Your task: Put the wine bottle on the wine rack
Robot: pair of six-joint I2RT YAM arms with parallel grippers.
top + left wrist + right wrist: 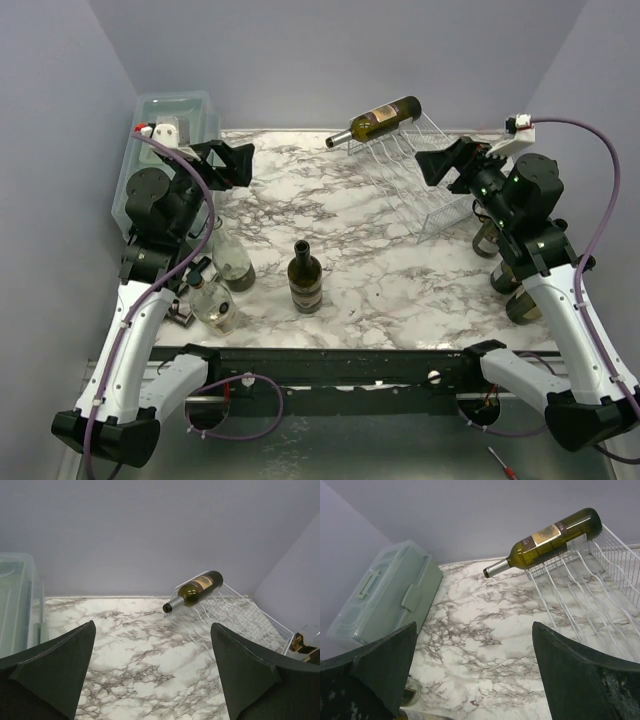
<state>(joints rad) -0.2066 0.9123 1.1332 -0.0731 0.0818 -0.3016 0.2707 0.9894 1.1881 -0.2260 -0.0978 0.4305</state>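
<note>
Marbled worktop (350,200) between grey walls. Resting tilted on the far left corner of the white wire wine rack (425,195): the green wine bottle (385,117), foil neck overhanging leftward (base higher than mouth). Left of the rack, nearer the arms, another dark bottle (305,280) standing upright. Right end effector (450,160) raised by the rack's right side, spread wide, holding nothing. Left end effector (232,163) well to the rack's left, likewise agape and empty.
</note>
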